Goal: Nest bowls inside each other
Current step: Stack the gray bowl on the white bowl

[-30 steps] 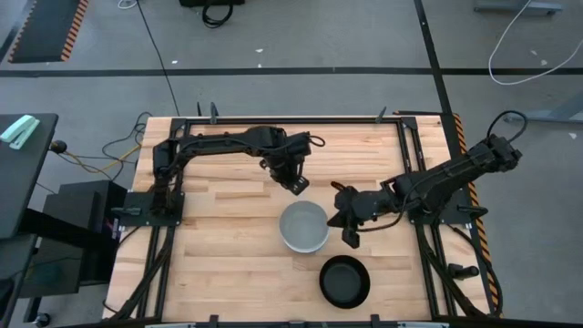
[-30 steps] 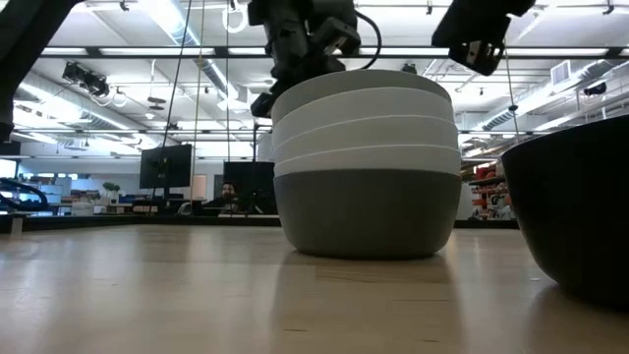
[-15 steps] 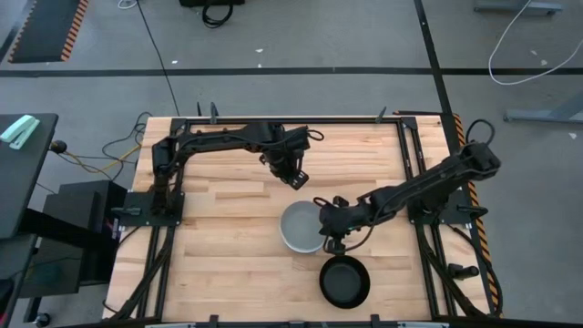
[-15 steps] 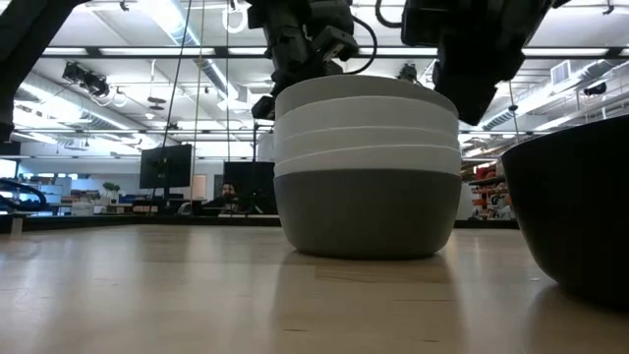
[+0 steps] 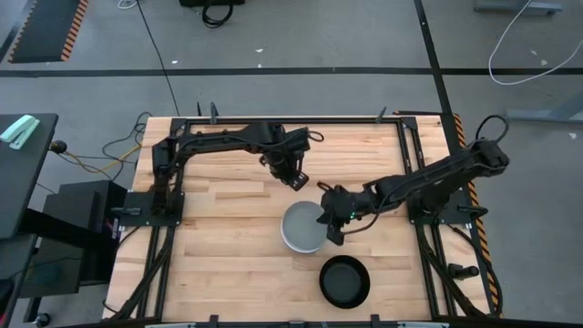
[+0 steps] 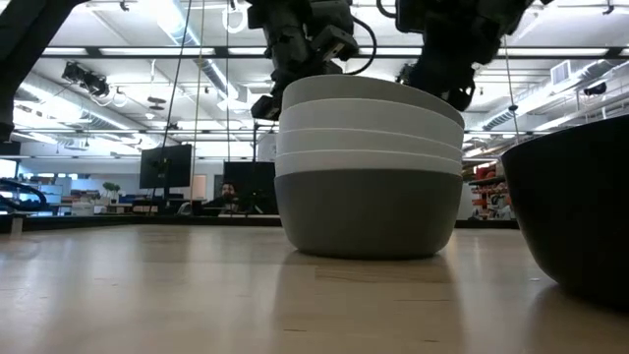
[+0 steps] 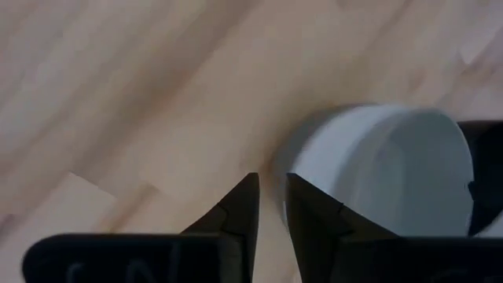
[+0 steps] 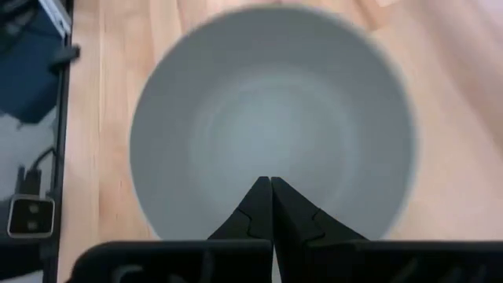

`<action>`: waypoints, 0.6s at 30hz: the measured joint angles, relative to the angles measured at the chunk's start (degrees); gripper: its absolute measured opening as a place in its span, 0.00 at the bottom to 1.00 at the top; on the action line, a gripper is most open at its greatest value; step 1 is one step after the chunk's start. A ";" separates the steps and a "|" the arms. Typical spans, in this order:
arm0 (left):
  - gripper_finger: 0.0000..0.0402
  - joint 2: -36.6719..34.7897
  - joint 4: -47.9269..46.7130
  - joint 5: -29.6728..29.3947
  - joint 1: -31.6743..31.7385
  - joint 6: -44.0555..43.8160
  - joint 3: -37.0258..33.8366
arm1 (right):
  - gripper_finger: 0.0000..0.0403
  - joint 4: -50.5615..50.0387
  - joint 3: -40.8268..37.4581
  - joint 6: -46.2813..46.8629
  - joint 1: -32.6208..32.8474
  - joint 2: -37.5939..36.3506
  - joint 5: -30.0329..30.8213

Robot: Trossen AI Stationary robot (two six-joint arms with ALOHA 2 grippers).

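Note:
A stack of nested bowls stands on its dark grey bottom bowl, with white bowls above it. The top bowl sits tilted, its right side lower. A lone black bowl rests on the table nearer the near edge and fills the right of the low view. My right gripper is shut at the stack's right rim. My left gripper hovers just beyond the stack's far side, its fingers a narrow gap apart. My right gripper's shut fingers come slanting down from the table's right onto the top bowl's right rim. They appear to press there, since that side sits lower. The exact place of touch is hidden by the gripper itself.
Bare wooden table lies left of the stack and toward the near left corner. Metal rails run along both sides. The right arm stretches in from the right rail.
My right gripper has come down a little and shifted slightly left at the stack's right rim. The top bowl, level before, now tilts with its right side down. My left gripper has stayed about where it was.

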 joint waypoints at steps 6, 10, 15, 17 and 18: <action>0.15 0.00 -1.36 1.54 -4.75 -0.60 0.00 | 0.01 -3.87 0.00 -2.72 -2.73 -2.48 -0.03; 0.12 -0.28 -2.34 1.44 -7.06 -0.95 -0.04 | 0.01 -6.76 0.00 -4.20 -4.62 -3.33 0.00; 0.10 -2.51 -2.70 0.80 -7.64 -3.64 0.00 | 0.01 -6.48 0.00 -4.56 -6.03 -3.97 -0.16; 0.10 -3.23 -2.95 0.69 -7.98 -4.42 0.00 | 0.01 -6.53 0.00 -4.54 -6.22 -3.97 -0.43; 0.10 -3.40 -2.80 0.64 -8.29 -4.97 0.04 | 0.01 -6.39 0.00 -4.51 -6.19 -3.90 -0.43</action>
